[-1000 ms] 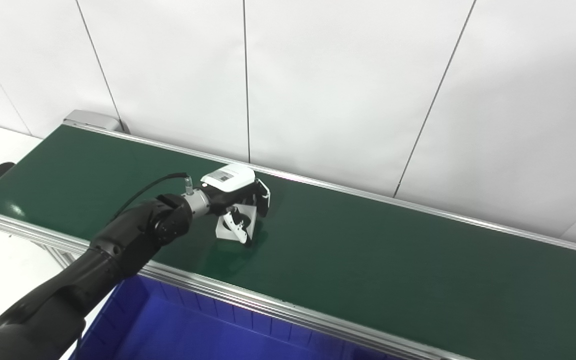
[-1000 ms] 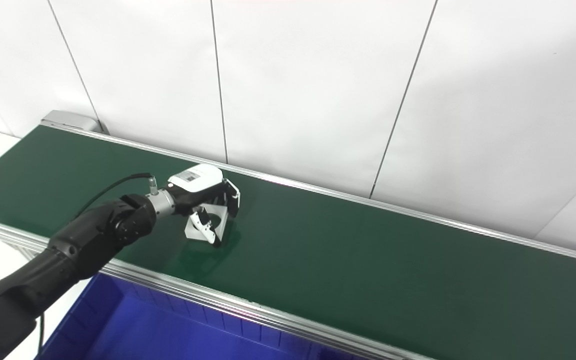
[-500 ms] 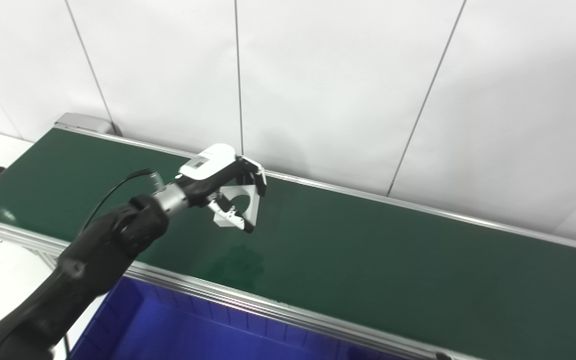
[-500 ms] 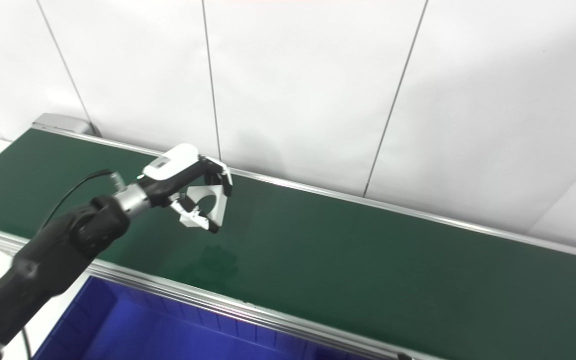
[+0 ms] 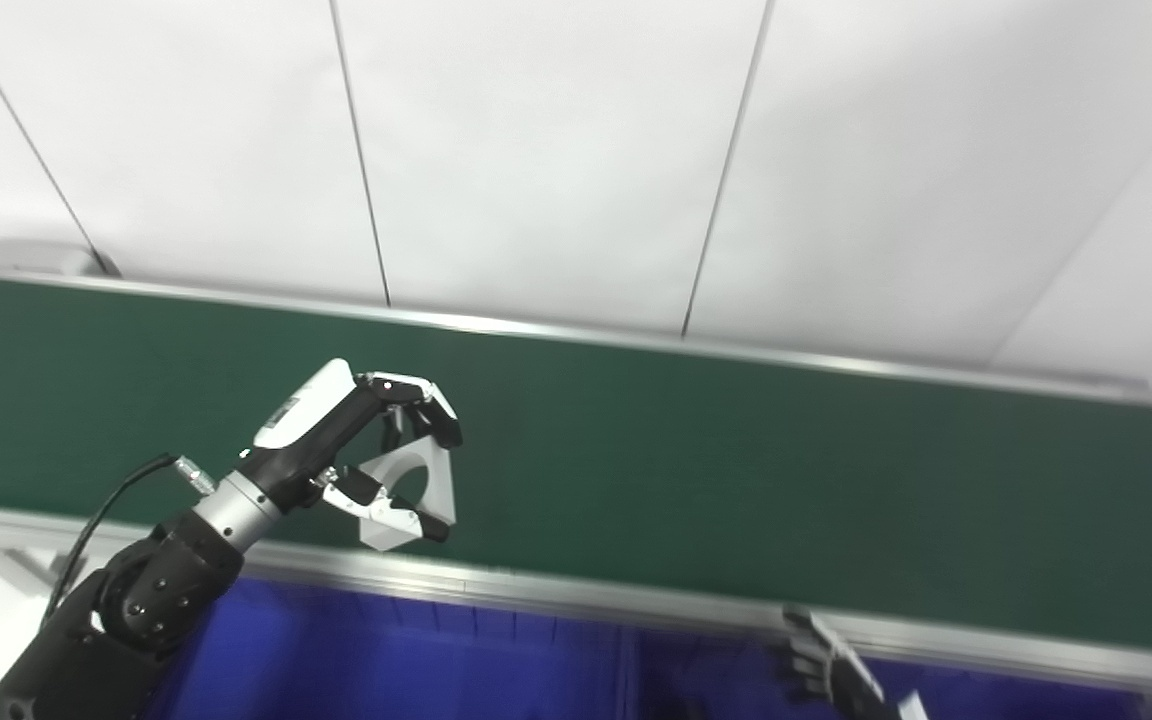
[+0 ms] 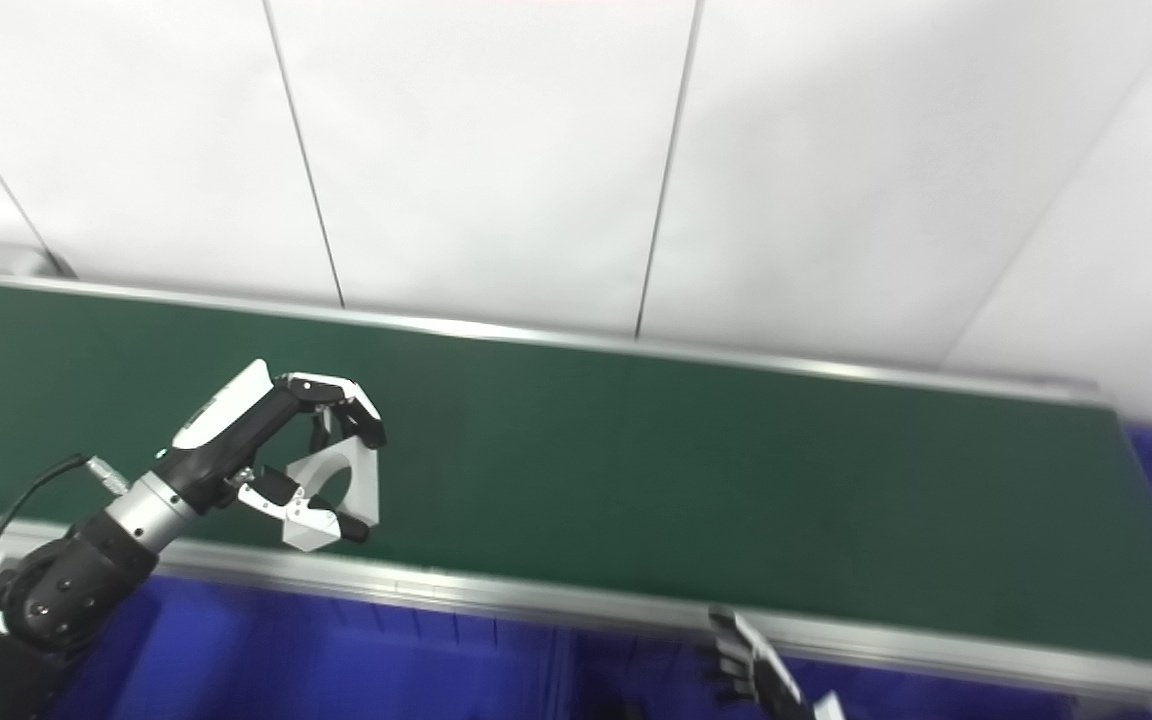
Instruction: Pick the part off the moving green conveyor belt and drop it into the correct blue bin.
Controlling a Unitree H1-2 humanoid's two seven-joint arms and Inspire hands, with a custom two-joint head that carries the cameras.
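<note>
- Midway through a sorting run, the left robot hand (image 5: 351, 450) is clamped on a white part (image 5: 414, 492), fingers over its top edge and thumb under its lower corner.
- Held clear of the green conveyor belt (image 5: 736, 470), the part sits at lower left of the frame, near the belt's front rail.
- Blue bins (image 5: 386, 665) line the bottom edge.
- Only the right robot hand's (image 5: 826, 672) dark fingers show at bottom right; whether they are apart or together cannot be told.
</note>
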